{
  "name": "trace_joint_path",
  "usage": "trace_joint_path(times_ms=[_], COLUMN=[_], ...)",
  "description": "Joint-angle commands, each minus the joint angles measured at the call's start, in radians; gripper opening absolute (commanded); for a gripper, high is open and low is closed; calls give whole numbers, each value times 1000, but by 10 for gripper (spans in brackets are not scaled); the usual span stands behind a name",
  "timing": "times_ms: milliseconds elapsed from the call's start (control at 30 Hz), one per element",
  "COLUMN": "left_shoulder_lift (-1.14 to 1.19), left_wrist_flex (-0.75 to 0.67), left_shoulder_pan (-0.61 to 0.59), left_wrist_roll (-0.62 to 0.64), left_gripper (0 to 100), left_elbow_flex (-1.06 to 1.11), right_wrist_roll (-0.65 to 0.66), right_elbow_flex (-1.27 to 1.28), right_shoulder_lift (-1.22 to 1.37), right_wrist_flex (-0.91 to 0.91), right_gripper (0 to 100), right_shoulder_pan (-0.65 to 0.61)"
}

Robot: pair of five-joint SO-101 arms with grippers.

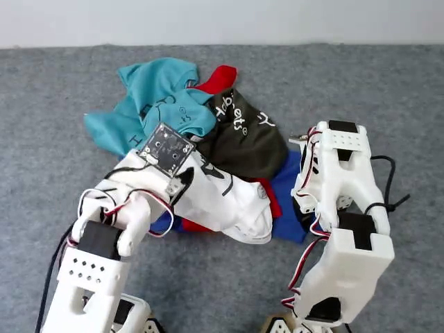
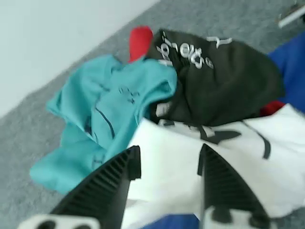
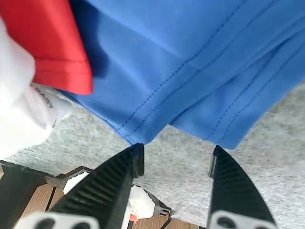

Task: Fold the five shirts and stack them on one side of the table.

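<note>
Heap [image 1: 229,152] of crumpled shirts near the middle of the grey counter [image 1: 388,90], none folded, no stack begun. Left end effector [image 2: 169,155] partly open, poised just above the white shirt [image 2: 190,181]. Right end effector [image 3: 176,152] likewise partly open, at the loose hem of the blue shirt [image 3: 190,62], pinching nothing.

Likely step in hand: pulling one garment free of the heap. Better to start with the white one, lying over red and blue. Pinch a single layer near an edge, lift clear of the red shirt [image 3: 47,43] beneath, then drag onto bare counter before flattening. Avoid catching blue and red hems together.

Count: five shirts, namely one teal shirt [image 1: 149,97], one red, one black shirt [image 1: 246,135], one white, one blue. Two arms, two end effectors.
</note>
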Motion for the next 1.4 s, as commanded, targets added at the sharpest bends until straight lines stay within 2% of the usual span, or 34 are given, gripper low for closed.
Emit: trace_joint_path(times_ms=[0,200,333,500,733,1033,1200,1367], left_shoulder_lift=[-17,-15,43,308,781,1255,1376,1418], left_wrist_flex=[20,9,-44,-55,-48,206,315,362], left_shoulder_pan=[-55,-87,-75,-41,-40,0,18,18], left_wrist_roll=[-14,-15,-26,-153,-161,-176,-172,-170], left_gripper=[211,214,222,251,253,250,249,142], left_elbow_flex=[-125,-163,-93,-113,-415,-756,-849,-903], right_wrist_roll=[-2,-2,-2,-2,-2,-3,-3,-5], right_elbow_flex=[-2,-3,-6,-9,-6,-3,-3,-2], right_shoulder_lift=[-54,59,147,159,31,-159,-191,-191], right_wrist_flex=[2,2,-1,2,4,4,2,1], right_gripper=[238,238,238,238,238,238,238,238], right_shoulder_pan=[10,10,10,12,12,88,153,160])
